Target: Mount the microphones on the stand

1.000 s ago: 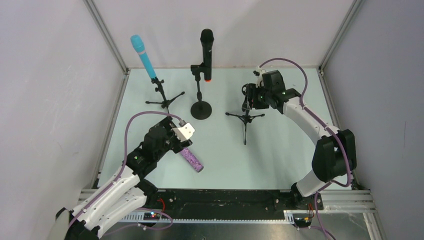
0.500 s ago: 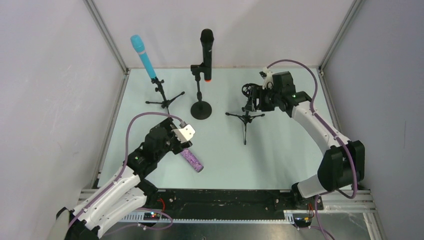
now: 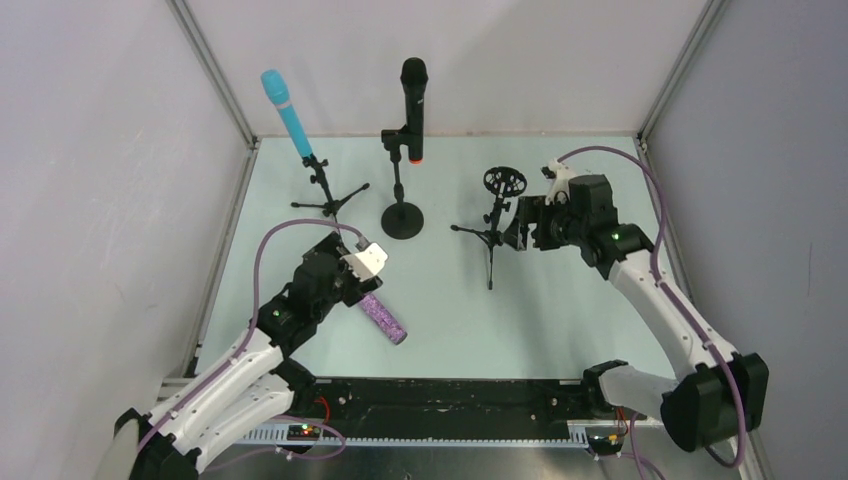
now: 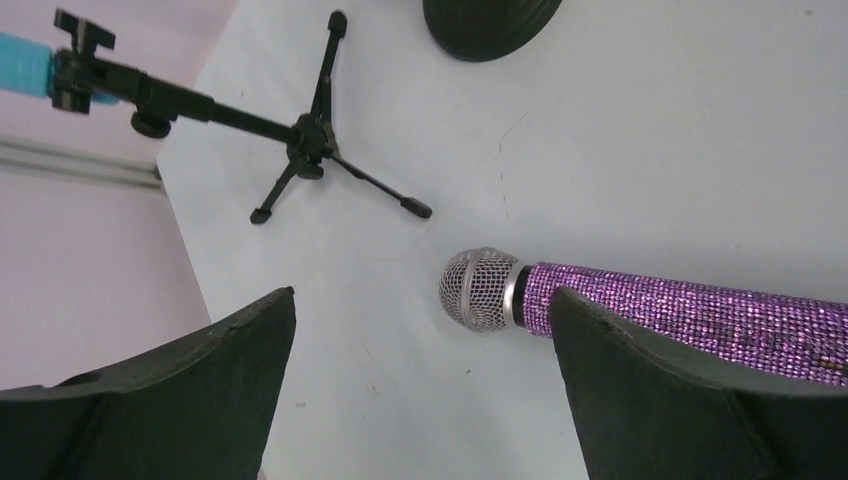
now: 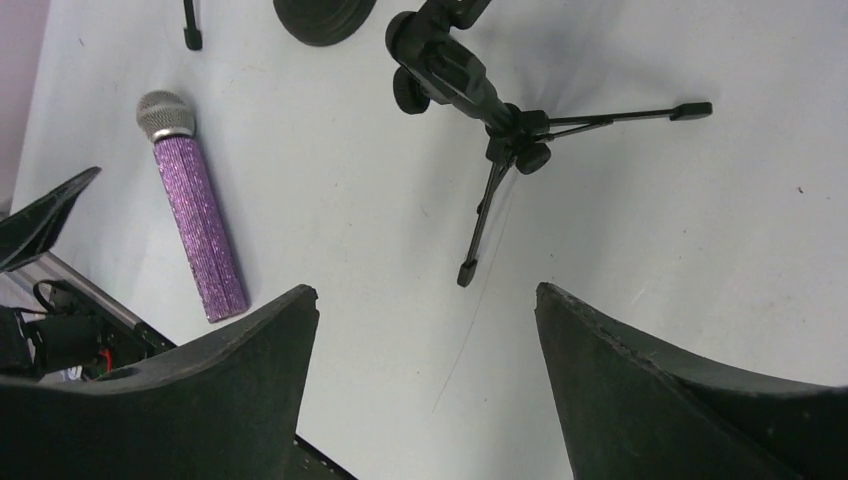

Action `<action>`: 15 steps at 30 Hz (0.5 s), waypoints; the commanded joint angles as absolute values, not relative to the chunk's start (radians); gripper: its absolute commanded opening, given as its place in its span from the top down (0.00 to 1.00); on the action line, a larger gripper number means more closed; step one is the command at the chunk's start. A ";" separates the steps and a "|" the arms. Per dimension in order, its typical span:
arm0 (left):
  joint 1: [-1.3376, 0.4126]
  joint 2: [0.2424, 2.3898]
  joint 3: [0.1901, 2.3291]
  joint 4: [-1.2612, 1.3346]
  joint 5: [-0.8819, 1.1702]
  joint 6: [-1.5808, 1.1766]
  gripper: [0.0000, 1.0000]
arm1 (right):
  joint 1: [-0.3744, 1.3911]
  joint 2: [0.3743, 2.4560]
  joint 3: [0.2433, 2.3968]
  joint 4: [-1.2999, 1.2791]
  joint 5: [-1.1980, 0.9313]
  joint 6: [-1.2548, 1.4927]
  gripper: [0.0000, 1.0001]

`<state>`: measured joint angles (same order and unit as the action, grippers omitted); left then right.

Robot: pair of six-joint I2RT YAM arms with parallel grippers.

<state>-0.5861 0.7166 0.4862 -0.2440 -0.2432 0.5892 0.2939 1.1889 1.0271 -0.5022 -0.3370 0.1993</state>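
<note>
Purple microphone (image 4: 690,318) is observed lying flat, its mesh head between the wide-spread jaws of the left gripper (image 4: 420,300). Right gripper (image 5: 427,295) is noted open, nothing held, near the tripod stand (image 5: 505,135).

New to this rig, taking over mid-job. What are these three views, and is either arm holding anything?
Two robot arms with two-finger grippers are bolted at the near edge of a pale table. The wide view is from a fixed camera above and behind them; the other two are from each wrist, its dark fingers at the bottom. The turquoise microphone and the black microphone sit in stands at the back; a third tripod stand is empty. The purple microphone lies flat on the table. The left gripper hovers open over it; the right gripper is open near the empty stand. Nothing is held.
</note>
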 commanded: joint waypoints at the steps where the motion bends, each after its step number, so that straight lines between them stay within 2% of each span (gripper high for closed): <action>1: -0.591 0.747 0.530 -0.212 -0.367 0.477 0.00 | 0.321 1.081 0.981 -0.448 -0.277 0.227 0.15; 5: -0.581 0.766 0.550 -0.213 -0.419 0.377 0.00 | 0.378 1.041 0.967 -0.472 -0.225 0.224 0.15; 15: -0.470 0.819 0.611 -0.244 -0.263 0.161 0.00 | 0.636 1.009 0.963 -0.449 -0.059 0.200 0.14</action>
